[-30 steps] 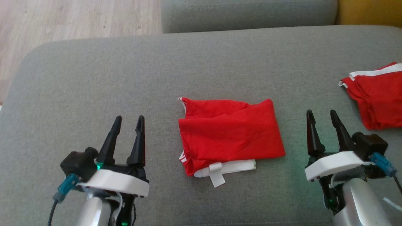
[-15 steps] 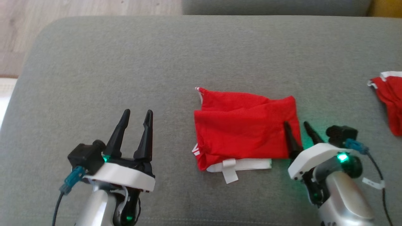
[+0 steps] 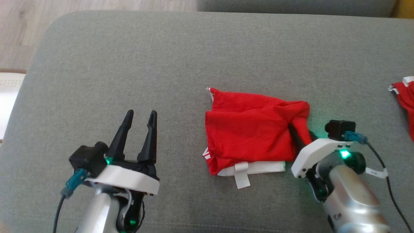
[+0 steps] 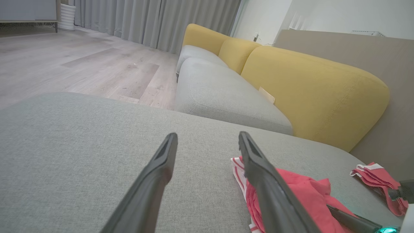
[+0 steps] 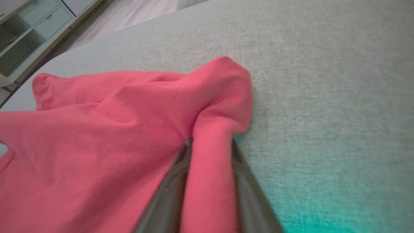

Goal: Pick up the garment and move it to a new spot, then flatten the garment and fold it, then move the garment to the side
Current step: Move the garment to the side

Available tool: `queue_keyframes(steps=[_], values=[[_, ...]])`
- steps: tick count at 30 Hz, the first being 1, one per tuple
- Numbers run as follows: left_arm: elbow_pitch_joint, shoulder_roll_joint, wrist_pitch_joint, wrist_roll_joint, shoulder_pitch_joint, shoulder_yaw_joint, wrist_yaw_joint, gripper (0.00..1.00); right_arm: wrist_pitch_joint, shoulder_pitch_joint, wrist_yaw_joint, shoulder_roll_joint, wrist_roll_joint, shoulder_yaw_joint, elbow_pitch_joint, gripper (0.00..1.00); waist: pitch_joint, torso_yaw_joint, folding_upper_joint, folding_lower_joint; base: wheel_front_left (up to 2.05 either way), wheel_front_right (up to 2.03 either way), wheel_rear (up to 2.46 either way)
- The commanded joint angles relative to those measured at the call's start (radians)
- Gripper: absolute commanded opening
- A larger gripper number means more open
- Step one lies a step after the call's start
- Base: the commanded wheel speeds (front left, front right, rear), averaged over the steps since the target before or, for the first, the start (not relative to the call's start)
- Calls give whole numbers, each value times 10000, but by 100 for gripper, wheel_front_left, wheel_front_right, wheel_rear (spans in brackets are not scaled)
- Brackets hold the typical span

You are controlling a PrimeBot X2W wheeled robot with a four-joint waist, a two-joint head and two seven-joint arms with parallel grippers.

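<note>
Nearest you, the garment [image 3: 249,129] shows its white waistband [image 3: 258,167] and a loose white tab [image 3: 242,176]. Above them its red cloth lies folded and creased, mid-way across the grey cushion [image 3: 129,64]. Your right gripper [image 5: 210,144] is closing on a raised ridge at the cloth's right edge, the fabric bunched between both fingers. Your left gripper [image 3: 141,112] hovers released, its 2 fingers spread, well apart to the left. A second red piece [image 3: 406,100] lies far right. Beyond stand yellow backrests [image 4: 307,87].
</note>
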Motion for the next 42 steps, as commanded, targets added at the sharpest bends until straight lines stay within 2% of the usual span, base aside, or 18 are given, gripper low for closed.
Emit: queue_keyframes(steps=[1, 7, 10, 15, 21, 25, 32, 37, 41, 42], values=[[-289, 24, -122, 9, -358, 337, -10, 100, 36, 48, -9, 204, -7, 455, 242, 0, -42, -93, -1, 0, 0, 0, 0], [-302, 24, -122, 55, -252, 416, -27, 100, -706, -508, -9, 179, -1271, 288, 583, 0, -221, -595, -1, 0, 0, 0, 0], [-335, 24, -122, 59, -205, 441, -41, 100, -940, -758, -9, -114, -2077, 92, 454, 0, -294, -919, -1, 0, 0, 0, 0], [-409, 24, -122, 71, -204, 444, -49, 100, -897, -1143, -9, -1365, -3205, 46, -394, 0, -254, -1529, -1, 0, 0, 0, 0], [-491, 24, -122, 109, -426, 416, -69, 100, -333, -1600, -9, -3062, -3399, 94, -1362, 0, 185, -1884, -1, 0, 0, 0, 0], [-463, 24, -122, 144, -628, 359, -124, 100, 64, -1890, -9, -4119, -3458, -78, -1651, 0, 548, -1909, -1, 0, 0, 0, 0], [-401, 24, -122, 176, -976, 323, -224, 100, 596, -2189, -9, -5455, -3993, -1028, -1583, 0, 1127, -1684, -1, 0, 0, 0, 0], [-387, 24, -122, 167, -1152, 354, -269, 100, 726, -2308, -9, -5864, -4410, -2036, -1367, 0, 1471, -1504, -1, 0, 0, 0, 0], [-377, 24, -122, 138, -1288, 343, -305, 100, 846, -2374, -9, -5773, -4948, -3076, -1275, 0, 1720, -1402, -1, 0, 0, 0, 0], [-377, 24, -122, 138, -1288, 343, -305, 100, 846, -2374, -9, -5773, -4948, -3076, -1275, 0, 1720, -1402, -1, 0, 0, 0, 0]])
